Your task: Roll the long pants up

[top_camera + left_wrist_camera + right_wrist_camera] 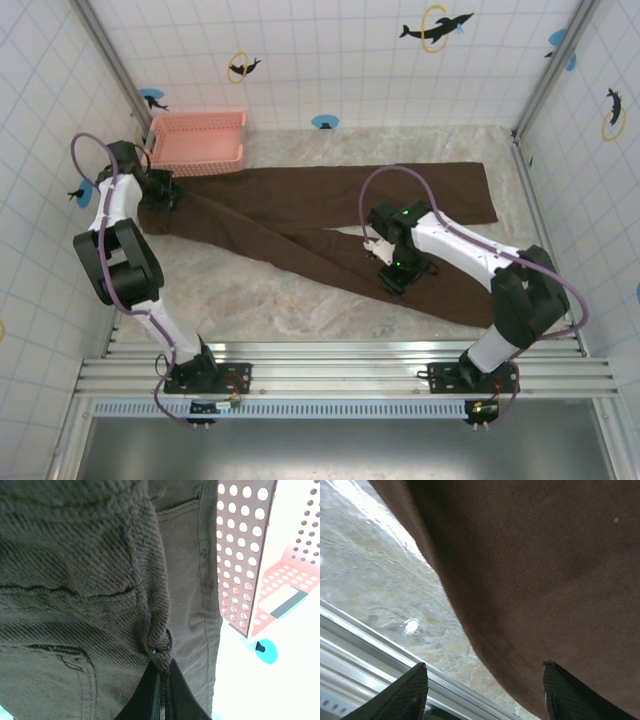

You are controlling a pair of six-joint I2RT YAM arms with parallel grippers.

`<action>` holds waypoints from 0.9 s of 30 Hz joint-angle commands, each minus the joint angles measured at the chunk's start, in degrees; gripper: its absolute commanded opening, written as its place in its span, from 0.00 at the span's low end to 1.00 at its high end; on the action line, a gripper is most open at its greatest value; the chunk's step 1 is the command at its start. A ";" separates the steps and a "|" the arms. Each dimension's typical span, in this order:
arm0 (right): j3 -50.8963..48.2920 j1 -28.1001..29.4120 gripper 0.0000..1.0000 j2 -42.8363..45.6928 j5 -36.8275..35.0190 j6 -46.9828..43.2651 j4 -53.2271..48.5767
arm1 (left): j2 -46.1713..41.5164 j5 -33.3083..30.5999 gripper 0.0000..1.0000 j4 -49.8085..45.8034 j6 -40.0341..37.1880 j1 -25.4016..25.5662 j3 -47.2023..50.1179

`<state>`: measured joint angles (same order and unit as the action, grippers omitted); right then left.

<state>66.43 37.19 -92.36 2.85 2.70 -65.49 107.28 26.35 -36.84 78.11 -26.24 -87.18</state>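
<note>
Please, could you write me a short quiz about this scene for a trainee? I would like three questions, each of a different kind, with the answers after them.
1. True or false: the long pants lie spread out on the table, with nothing rolled yet.
2. Pick one. The left gripper is: A) open above the table; B) shut on a fold of the long pants; C) shut with nothing in it.
3. Short answer: which gripper hangs open over a pant leg?
Key: 1 true; 2 B; 3 the right gripper.
</note>
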 commanded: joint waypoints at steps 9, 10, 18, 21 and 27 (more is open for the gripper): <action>0.11 1.64 0.59 -2.85 -1.89 2.20 -1.68 | 1.32 1.40 0.00 1.88 0.95 -0.30 -0.45; 0.18 1.62 0.58 -3.36 -1.70 2.15 -1.73 | 1.40 1.55 0.00 1.88 0.91 -0.28 -0.45; 0.53 2.80 0.55 -7.50 0.49 1.87 -2.67 | 1.45 2.43 0.00 2.27 1.06 -0.42 0.12; 0.92 3.20 0.52 -9.43 0.93 1.91 -3.29 | 1.34 2.72 0.00 2.40 1.34 -0.57 0.42; 1.29 2.94 0.38 -12.42 -2.61 3.68 -4.89 | 0.86 3.01 0.00 2.74 1.94 -0.92 1.11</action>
<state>66.43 39.94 -103.44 2.28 5.34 -67.72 108.09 28.34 -35.16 78.56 -26.41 -86.83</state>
